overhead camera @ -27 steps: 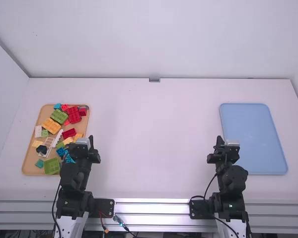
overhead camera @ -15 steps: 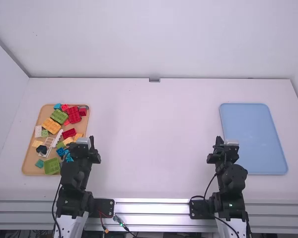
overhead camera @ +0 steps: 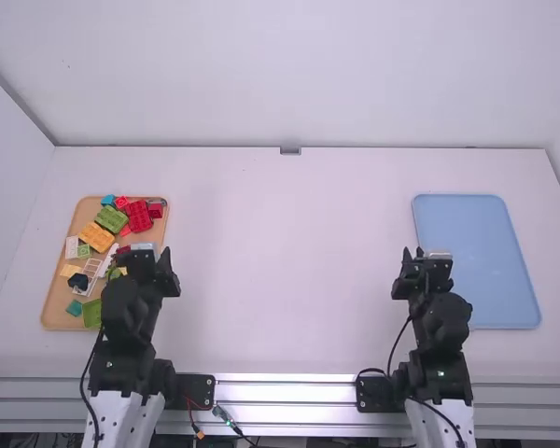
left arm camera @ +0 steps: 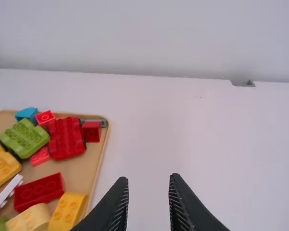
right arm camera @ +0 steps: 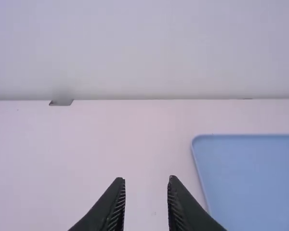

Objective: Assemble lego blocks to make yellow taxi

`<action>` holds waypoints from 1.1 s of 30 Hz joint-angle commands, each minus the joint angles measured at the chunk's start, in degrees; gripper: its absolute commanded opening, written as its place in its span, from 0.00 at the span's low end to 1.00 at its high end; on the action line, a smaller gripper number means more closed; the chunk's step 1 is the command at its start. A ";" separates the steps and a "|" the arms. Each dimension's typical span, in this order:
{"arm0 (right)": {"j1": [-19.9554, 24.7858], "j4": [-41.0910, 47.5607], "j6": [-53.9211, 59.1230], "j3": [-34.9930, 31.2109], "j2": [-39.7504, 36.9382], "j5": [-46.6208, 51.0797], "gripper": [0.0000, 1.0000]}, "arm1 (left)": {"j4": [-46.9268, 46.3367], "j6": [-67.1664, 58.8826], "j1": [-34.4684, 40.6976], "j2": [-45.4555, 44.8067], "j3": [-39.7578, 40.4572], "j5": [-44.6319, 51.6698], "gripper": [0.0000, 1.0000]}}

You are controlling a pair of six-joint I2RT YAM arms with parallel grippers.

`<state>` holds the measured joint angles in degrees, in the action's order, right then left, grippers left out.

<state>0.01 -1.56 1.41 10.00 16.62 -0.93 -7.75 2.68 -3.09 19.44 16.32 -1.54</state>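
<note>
In the high view my left gripper is over the right edge of the tan tray, which holds loose blocks: an orange-yellow block, red block and green block among them. In the left wrist view my left gripper is open and holds nothing; a yellow block and a dark red block lie in the tray. My right gripper, left of the blue tray, stands open with nothing between its fingers in the right wrist view.
A blue tray lies on the right side of the white table, with nothing in it that shows. A small grey bracket sits at the table's far edge, where the back wall rises.
Both arms have risen and shifted a little: my left gripper has moved slightly forward and to the left, covering different blocks, and my right gripper slightly forward. The blocks lie as before.
</note>
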 commanded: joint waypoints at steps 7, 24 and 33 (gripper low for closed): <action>-1.00 -1.47 1.09 9.69 11.73 -0.36 0.40 | -9.18 5.05 -7.70 21.00 20.16 1.53 0.40; -4.84 -3.95 4.44 25.10 34.34 -1.19 0.72 | -28.03 17.78 -17.82 56.95 51.48 -5.10 0.72; -5.82 -5.10 5.52 32.01 44.61 -1.66 0.86 | -36.84 22.53 -24.07 72.74 65.18 -8.43 0.86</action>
<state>-5.48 -6.48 6.50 39.13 59.61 -2.44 -43.46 22.79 -25.28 89.54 78.63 -8.03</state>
